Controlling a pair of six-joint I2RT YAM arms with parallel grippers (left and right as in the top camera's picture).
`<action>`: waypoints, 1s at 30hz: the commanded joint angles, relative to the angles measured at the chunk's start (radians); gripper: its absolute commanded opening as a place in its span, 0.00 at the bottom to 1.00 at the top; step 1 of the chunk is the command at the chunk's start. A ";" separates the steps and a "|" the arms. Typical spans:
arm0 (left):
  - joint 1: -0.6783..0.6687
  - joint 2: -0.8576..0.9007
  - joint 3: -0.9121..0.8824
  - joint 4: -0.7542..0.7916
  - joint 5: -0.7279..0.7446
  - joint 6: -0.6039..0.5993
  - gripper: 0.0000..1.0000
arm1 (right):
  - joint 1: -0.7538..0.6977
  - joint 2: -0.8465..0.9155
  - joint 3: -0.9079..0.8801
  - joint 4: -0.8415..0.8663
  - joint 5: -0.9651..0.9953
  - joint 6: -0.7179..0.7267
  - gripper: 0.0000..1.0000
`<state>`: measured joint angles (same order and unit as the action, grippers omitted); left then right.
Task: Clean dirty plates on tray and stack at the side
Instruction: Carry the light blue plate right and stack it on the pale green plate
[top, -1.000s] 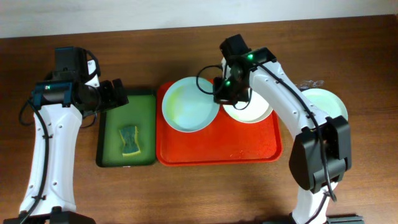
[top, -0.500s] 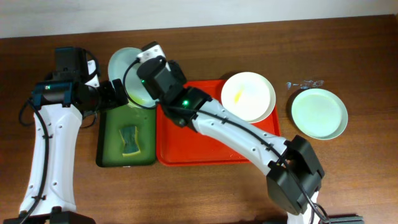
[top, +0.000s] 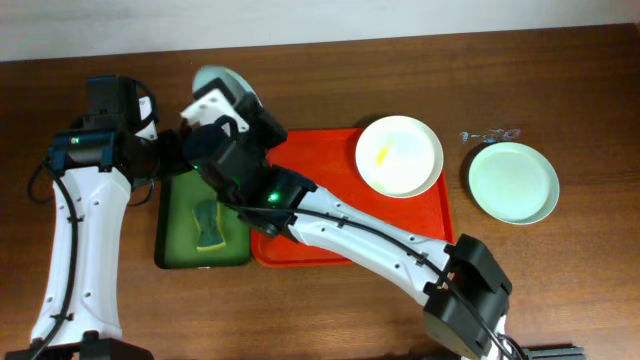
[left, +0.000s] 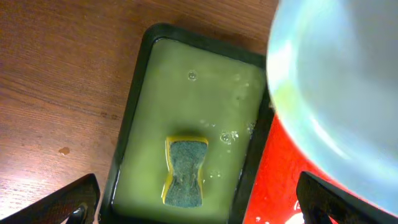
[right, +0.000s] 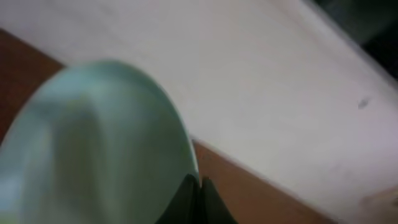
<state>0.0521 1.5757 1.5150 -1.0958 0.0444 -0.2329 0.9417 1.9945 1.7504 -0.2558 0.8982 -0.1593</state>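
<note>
My right gripper is shut on the rim of a pale blue-green plate and holds it tilted above the far end of the green tray. The right wrist view shows the plate pinched between the fingers. The plate also fills the upper right of the left wrist view. A cream-white plate with a yellow smear lies on the red tray. Another pale blue-green plate lies on the table at the right. My left gripper is open and empty above the green tray.
A dark green tray left of the red tray holds liquid and a sponge, also seen in the left wrist view. My right arm stretches across the red tray. A small clear scrap lies behind the right plate.
My right gripper lifted the blue-green plate off the red tray and carried it left, now tilted over the green tray's far end. The left arm has not moved.
</note>
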 joint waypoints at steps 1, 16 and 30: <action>-0.003 0.000 0.005 0.002 0.008 -0.013 0.99 | -0.091 -0.008 -0.012 -0.204 -0.373 0.506 0.04; -0.003 0.000 0.005 0.002 0.008 -0.013 0.99 | -0.565 -0.074 -0.138 -0.927 -1.224 0.328 0.68; -0.003 0.000 0.005 0.002 0.008 -0.013 0.99 | -0.500 -0.151 -0.489 -0.438 -1.103 0.403 0.04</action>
<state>0.0517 1.5764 1.5150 -1.0962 0.0486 -0.2329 0.4644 1.9095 1.1839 -0.6113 -0.2295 0.2478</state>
